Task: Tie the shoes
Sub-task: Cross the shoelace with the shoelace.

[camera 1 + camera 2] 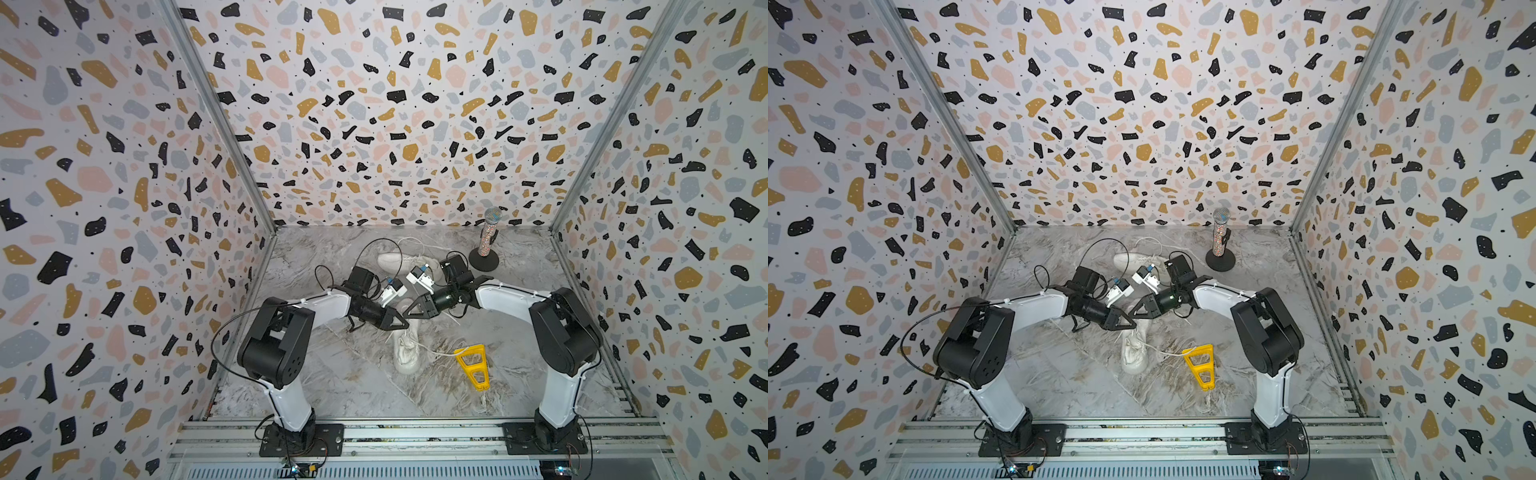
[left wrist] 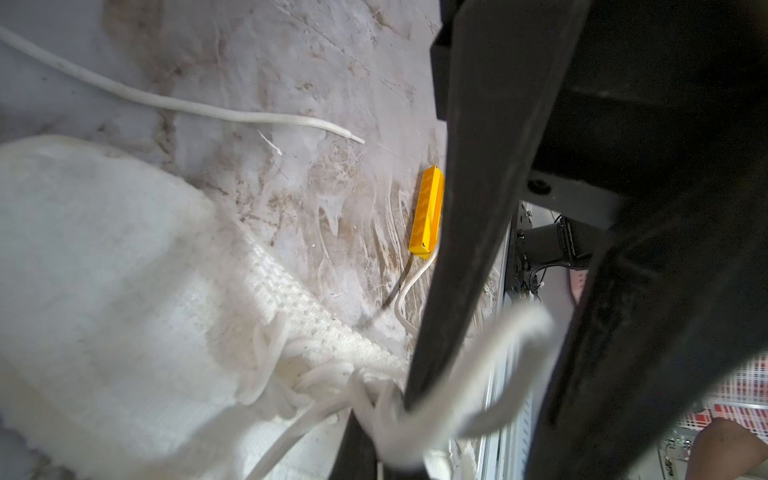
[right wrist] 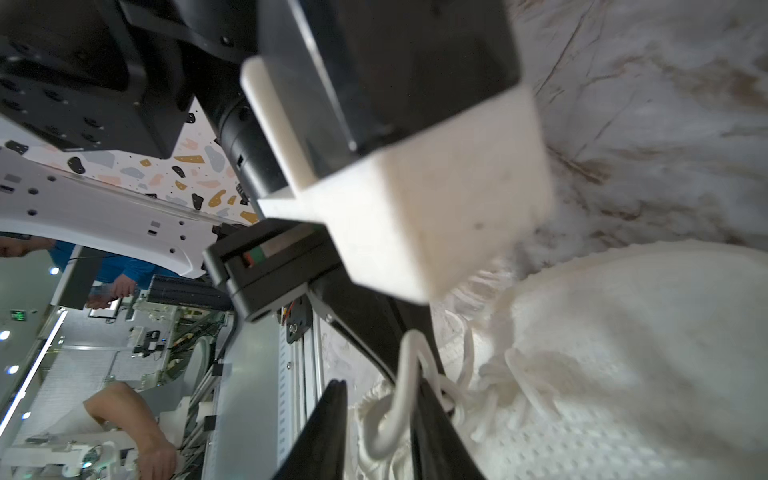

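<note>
**Tying is partway on one shoe, and the other is not yet begun**

The near shoe (image 1: 406, 353) is lying at the middle of the desk (image 1: 332, 374), and both arms are meeting right over its lacing. The left jaws are pressing together on a loop of its lace (image 3: 405, 374). The right jaws are standing apart, with that loop hanging slack between them. Strands are crossing in a tangle at the top eyelets, but no finished bow is showing. One free end (image 1: 436, 352) is trailing toward 4 o'clock, running up to a yellow piece (image 1: 471, 365). The far shoe (image 1: 392, 261) is lying toward 12 o'clock, its laces sprawling loose on the desk. By my reading, the near shoe is mid-knot and the far one is waiting untouched.
</note>
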